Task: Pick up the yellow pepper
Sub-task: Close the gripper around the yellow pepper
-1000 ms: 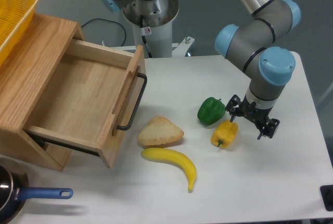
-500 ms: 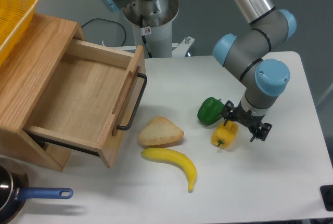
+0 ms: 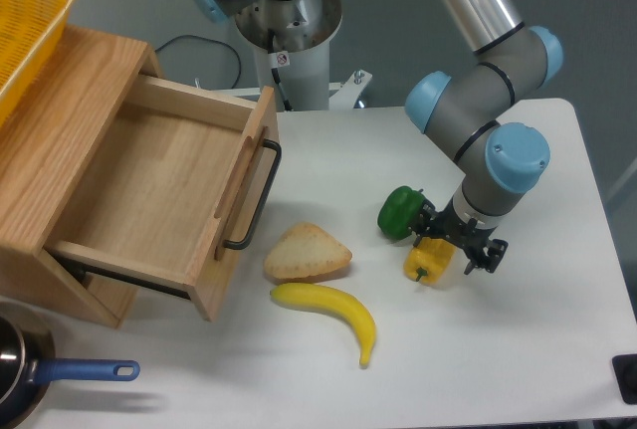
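From the fixed camera, my gripper (image 3: 453,247) hangs low over the white table (image 3: 557,329), right above the yellow pepper (image 3: 426,261). My 2 fingers stand apart, 1 on the pepper's left near its top and 1 off to its right, so the jaws straddle the upper part of it. I cannot tell whether either finger touches the skin. Nothing is clamped.

The yellow pepper lies on the table right of centre, its short green stem pointing down toward the camera. Just up and left of it sits the green pepper (image 3: 400,212), very close; whether the 2 touch is hidden by my wrist. Further left lies a wedge of bread (image 3: 305,254), and below that the banana (image 3: 330,312), curving down to the right, well apart from the yellow pepper.

On the left stands a wooden cabinet (image 3: 70,140) with its drawer (image 3: 169,190) pulled open, a black handle on its front. A yellow basket (image 3: 25,26) rests on top. A pan with a blue handle (image 3: 75,373) pokes in at the bottom left corner.
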Available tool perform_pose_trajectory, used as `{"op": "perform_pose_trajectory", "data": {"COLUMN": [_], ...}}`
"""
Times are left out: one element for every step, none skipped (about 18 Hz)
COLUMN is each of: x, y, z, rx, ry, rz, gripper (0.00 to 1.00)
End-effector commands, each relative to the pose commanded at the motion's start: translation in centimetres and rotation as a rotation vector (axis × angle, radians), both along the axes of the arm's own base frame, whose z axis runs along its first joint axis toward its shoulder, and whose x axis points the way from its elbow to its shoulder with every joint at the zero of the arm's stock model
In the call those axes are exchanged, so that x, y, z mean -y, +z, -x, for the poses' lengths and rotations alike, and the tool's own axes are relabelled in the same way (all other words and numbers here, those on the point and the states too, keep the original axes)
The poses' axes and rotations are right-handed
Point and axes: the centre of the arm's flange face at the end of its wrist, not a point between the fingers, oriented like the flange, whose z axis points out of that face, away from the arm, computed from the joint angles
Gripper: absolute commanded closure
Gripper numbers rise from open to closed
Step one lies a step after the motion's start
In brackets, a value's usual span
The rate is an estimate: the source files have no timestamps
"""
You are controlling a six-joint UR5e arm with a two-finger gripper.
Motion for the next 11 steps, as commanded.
{"op": "perform_pose_trajectory", "data": {"x": [-0.39,-0.53,-0.54,-0.53,-0.61,-0.6,-0.57,-0.55,-0.55,-0.55,-0.55], "y": [-0.1,-0.18,-0.4,-0.43,-0.43,-0.45,-0.59,-0.61,-0.61,-0.61,-0.7], "z": [-0.29,-0.48,-0.7,-0.73,-0.79,-0.81,-0.84,-0.85,-0.85,-0.85,-0.84], "rx": [0.001,0.004,0.01,0.013,0.013,0.015,0.02,0.02,0.02,0.02,0.021], "ry": [-0.008,-0.011,-0.012,-0.012,-0.014,-0.014,-0.014,-0.017,-0.02,-0.022,-0.022], "rz": [0.002,0.003,0.006,0.008,0.008,0.008,0.012,0.014,0.013,0.013,0.014], "gripper": [0.0,0.01,0.02,0.04,0.07,0.11,0.16,0.23,0.28,0.33,0.38]}}
